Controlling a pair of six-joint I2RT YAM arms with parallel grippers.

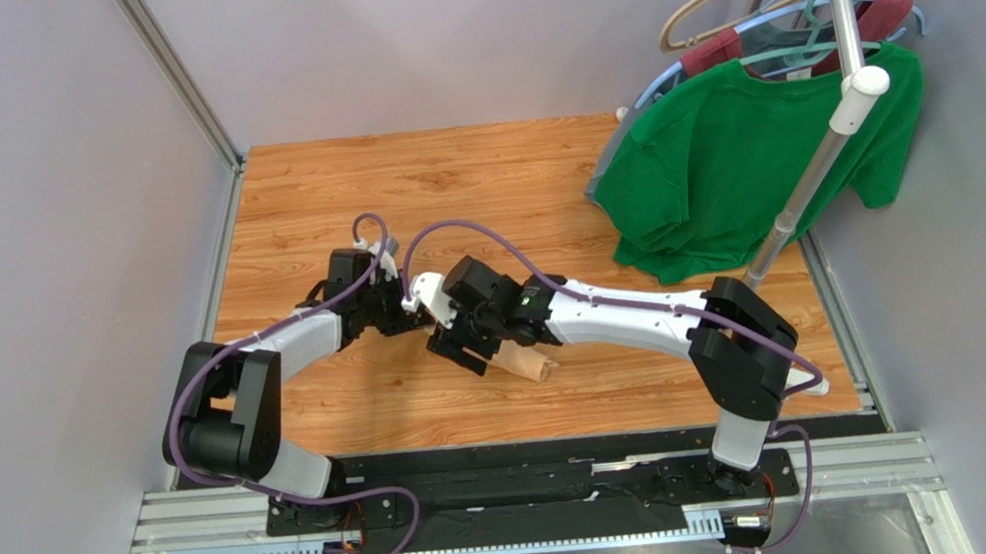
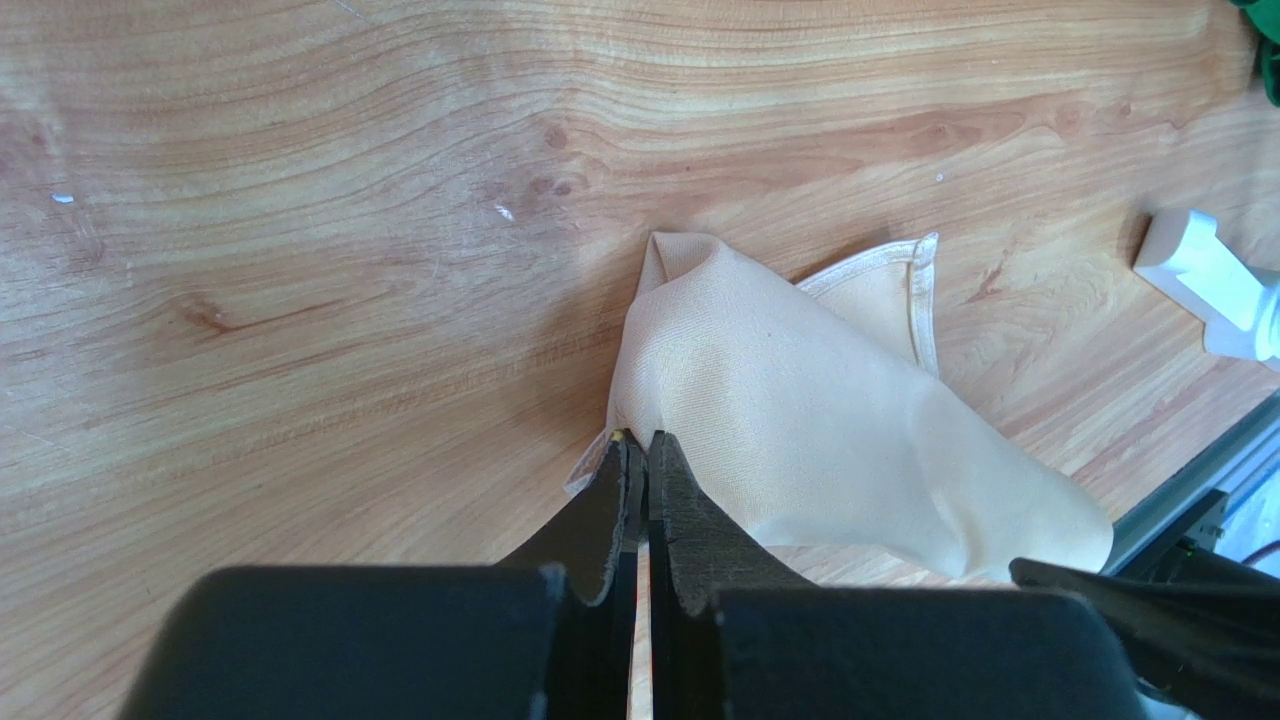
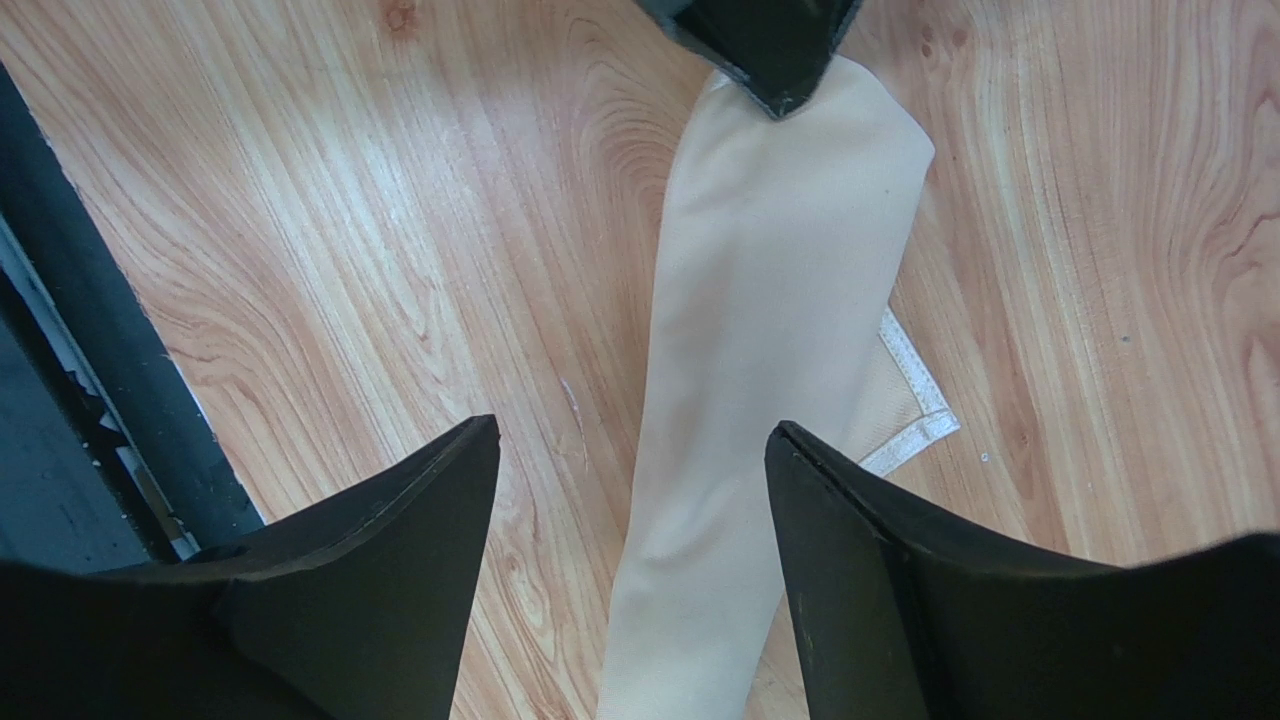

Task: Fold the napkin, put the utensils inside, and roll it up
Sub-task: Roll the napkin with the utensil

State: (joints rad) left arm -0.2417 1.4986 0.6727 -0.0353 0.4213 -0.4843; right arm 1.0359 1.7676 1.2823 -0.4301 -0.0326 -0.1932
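The peach-tan napkin [image 3: 766, 300] lies on the wooden table as a long loose roll, with one hemmed corner sticking out beside it. In the top view only its near end [image 1: 532, 366] shows under the right arm. My left gripper [image 2: 646, 443] is shut on the napkin's [image 2: 812, 405] far end; its fingertips [image 3: 766, 45] also show in the right wrist view. My right gripper [image 3: 631, 450] is open and empty, its jaws spread just above the roll's middle. In the top view the left gripper [image 1: 411, 315] and right gripper [image 1: 465, 350] sit close together. The spoon is not visible.
A green T-shirt [image 1: 745, 158] hangs on a white rack [image 1: 837, 122] at the back right, with a rack foot [image 2: 1202, 270] on the table. The table's [image 1: 315, 199] black front rail [image 3: 105, 345] runs close to the roll. Grey walls enclose the table.
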